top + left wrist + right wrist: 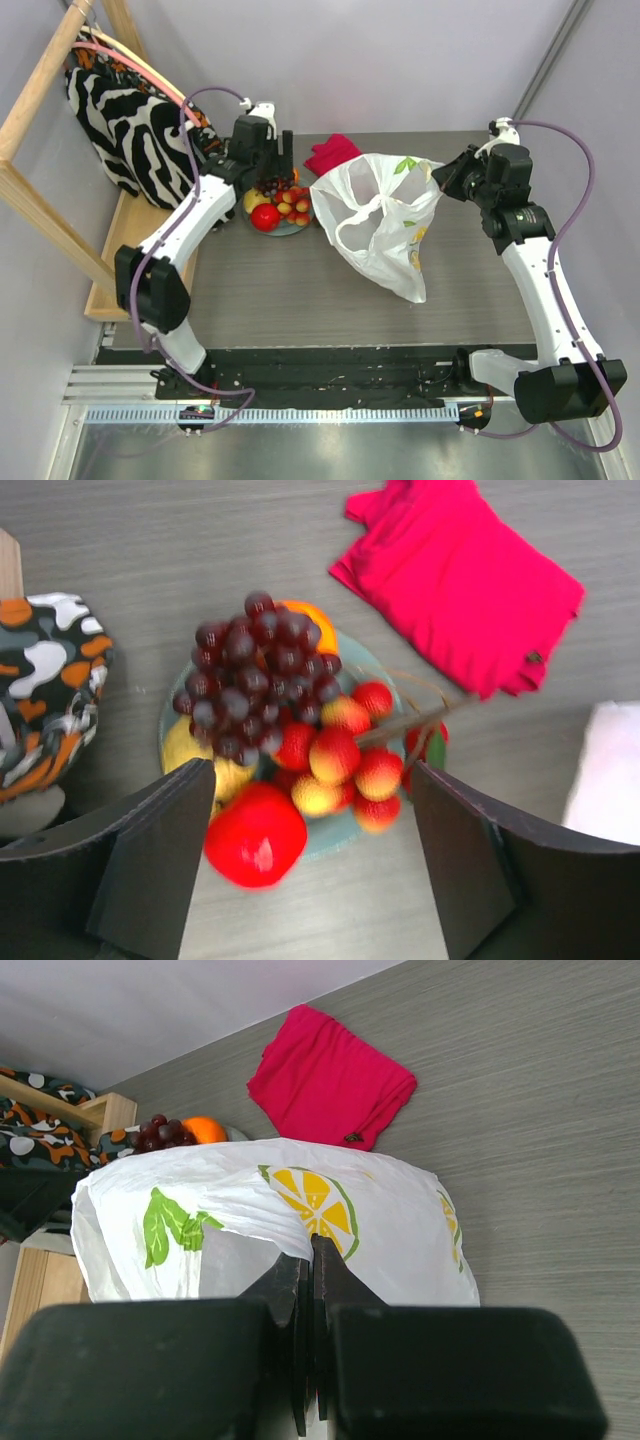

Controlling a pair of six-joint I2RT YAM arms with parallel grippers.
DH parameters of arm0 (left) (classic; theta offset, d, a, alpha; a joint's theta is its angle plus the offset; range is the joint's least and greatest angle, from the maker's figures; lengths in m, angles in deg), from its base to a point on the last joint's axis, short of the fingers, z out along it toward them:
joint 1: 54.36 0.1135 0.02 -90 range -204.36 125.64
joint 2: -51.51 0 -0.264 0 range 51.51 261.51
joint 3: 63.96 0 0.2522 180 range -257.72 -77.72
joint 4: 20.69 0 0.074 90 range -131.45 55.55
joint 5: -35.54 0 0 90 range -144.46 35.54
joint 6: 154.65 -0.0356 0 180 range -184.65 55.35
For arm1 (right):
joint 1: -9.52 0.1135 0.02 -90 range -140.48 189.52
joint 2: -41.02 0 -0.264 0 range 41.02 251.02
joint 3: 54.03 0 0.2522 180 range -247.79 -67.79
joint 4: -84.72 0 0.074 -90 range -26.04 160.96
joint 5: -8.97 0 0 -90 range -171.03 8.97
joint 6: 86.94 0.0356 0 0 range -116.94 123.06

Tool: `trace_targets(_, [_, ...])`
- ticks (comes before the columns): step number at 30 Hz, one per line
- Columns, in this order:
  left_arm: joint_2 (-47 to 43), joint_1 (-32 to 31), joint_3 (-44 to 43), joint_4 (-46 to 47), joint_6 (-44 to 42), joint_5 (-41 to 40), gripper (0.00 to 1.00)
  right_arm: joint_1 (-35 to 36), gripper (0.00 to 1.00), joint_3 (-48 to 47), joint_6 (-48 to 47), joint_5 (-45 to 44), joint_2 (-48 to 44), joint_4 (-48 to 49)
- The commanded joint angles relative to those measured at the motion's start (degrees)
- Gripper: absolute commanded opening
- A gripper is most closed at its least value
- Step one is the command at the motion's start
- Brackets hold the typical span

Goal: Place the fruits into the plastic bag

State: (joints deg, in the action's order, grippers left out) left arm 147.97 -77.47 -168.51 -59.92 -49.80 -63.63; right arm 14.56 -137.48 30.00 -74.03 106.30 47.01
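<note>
Left wrist view showed the left gripper (315,865) spread wide and empty above the grey-green round plate (332,835), apparently lining up a pick among the crowded red apple (255,835), dark purple grape bunch (255,670), orange (312,620), yellow fruit (190,752) and cluster of small red-yellow fruits (345,765). The right gripper (310,1260) was clamped on the thin white lemon-printed plastic bag (330,1205), evidently holding its mouth up just beside the plate. Open grey tabletop (260,290) lay nearer the arms, whereas the crimson red cloth (460,580) bounded the far side.
</note>
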Motion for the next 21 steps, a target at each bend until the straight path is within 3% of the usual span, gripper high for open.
trace_targets(1, [5.65, 0.7, -6.68, 1.21, -0.7, -4.63, 0.81, -0.03, 0.01, -0.36, 0.83, 1.08, -0.33, 3.2])
trace_targets(8, [17.08, 1.14, -18.1, -1.33, -2.11, -4.63, 0.68, 0.06, 0.01, 0.69, 2.33, 1.7, 0.38, 4.52])
trace_targets(15, [23.06, 2.11, -22.5, -1.6, -1.67, -5.87, 0.56, 0.06, 0.01, 0.7, 3.12, 1.7, 1.96, 5.22])
trace_targets(21, [25.87, 2.2, -24.7, -0.81, -2.37, -3.49, 0.54, 0.06, 0.01, -0.01, 3.21, 2.22, 3.54, 5.31])
